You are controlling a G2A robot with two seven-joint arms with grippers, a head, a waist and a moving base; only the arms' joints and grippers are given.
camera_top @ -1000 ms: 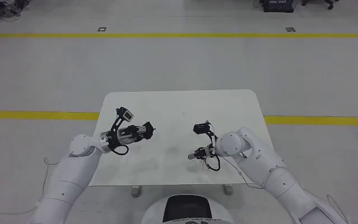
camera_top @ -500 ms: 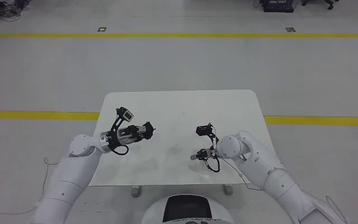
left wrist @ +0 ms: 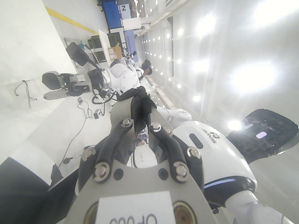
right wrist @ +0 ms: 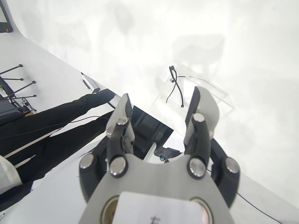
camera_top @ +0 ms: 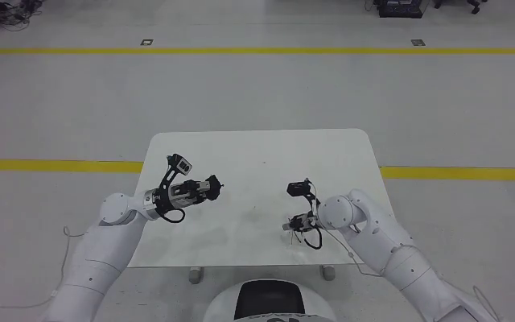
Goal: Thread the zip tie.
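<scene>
Zip ties (right wrist: 175, 87), two black ones, lie crossed in a clear tray (right wrist: 161, 86) on the white tabletop (camera_top: 257, 153), just ahead of the right gripper (right wrist: 161, 94), whose fingers stand apart. The left gripper (left wrist: 140, 108) has its fingers shut, with nothing between them.

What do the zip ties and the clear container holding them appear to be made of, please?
The zip ties look like thin black plastic, probably nylon: slim, bent strips with small square heads. The container seems clear, glossy plastic, perhaps acrylic: the white table shows through it, only its edges catching light.
</scene>
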